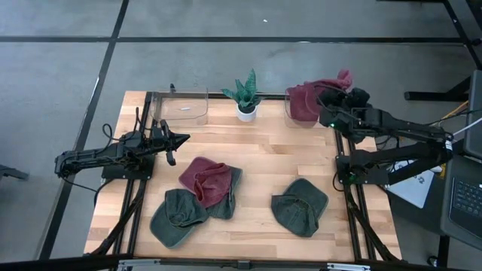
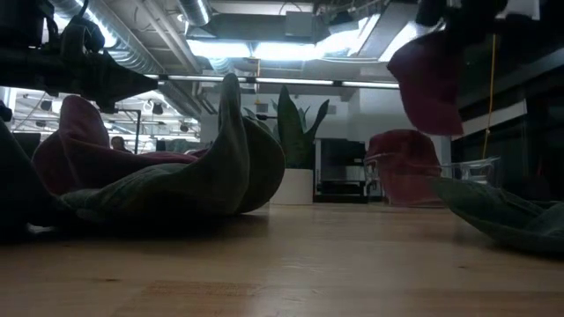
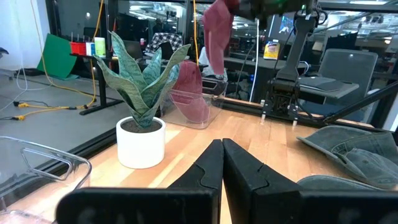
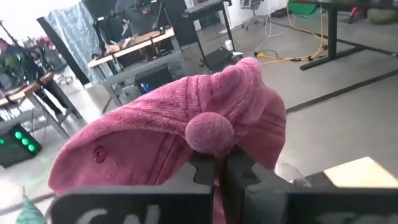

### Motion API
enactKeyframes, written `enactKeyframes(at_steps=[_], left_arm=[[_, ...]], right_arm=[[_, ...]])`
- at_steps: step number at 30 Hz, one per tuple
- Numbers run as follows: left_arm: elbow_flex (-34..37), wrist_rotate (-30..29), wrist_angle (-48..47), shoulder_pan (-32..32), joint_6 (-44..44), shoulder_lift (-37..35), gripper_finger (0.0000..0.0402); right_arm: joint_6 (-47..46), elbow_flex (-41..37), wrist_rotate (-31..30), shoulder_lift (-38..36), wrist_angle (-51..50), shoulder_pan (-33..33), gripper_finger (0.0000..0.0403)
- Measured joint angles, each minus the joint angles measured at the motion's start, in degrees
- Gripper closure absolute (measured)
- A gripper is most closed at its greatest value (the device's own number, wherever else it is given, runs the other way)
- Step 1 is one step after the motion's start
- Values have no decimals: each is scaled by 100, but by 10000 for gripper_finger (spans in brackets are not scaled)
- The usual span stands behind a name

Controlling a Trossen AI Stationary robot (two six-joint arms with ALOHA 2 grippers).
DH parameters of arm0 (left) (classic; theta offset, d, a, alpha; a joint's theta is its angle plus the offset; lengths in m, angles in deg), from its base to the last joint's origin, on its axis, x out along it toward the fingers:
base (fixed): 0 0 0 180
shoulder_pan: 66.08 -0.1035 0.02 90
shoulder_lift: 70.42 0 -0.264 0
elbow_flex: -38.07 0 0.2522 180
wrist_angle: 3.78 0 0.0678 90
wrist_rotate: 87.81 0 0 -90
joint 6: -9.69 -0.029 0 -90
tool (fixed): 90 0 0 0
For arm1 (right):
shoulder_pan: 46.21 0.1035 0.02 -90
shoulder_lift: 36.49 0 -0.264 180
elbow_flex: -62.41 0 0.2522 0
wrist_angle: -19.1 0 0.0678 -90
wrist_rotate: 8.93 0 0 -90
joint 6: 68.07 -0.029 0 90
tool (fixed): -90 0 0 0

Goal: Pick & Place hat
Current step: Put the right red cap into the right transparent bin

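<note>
Hanging from the right gripper (image 4: pixel 219 163), jaws clamped on it, pink hat (image 4: pixel 168 134) above the two-o'clock bin (image 1: pixel 301 119); left gripper (image 3: pixel 222 155) closed.

High view: overhead, straight down, whole bench (image 1: pixel 256 150). Low view: bench-top level, facing the room. Wrist views: close behind each arm's fingers. High, low and left wrist share the potted plant (image 1: pixel 246 95).

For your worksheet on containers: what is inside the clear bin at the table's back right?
The clear bin holds a red hat. The right tool hangs another red hat above it. Whatever lies under the red hat inside is hidden.
</note>
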Motion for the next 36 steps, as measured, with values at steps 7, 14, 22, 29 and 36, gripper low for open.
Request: enactKeyframes(at_steps=[7, 14, 22, 29, 36], left_arm=[[-2, 0, 2, -2, 0, 2, 398], [-1, 0, 0, -2, 0, 0, 398], [0, 0, 2, -1, 0, 2, 398], [-2, 0, 1, -1, 0, 1, 397], [-1, 0, 0, -1, 0, 0, 398]], right_arm=[[85, -1126, -219, -281, 1337, -187, 399], [345, -1911, -90, -325, 2622, -205, 399], [679, -2692, -53, -325, 3959, -262, 399], [683, -3156, 164, -289, 4644, -338, 399], [667, -3443, 183, -154, 5261, -445, 399]])
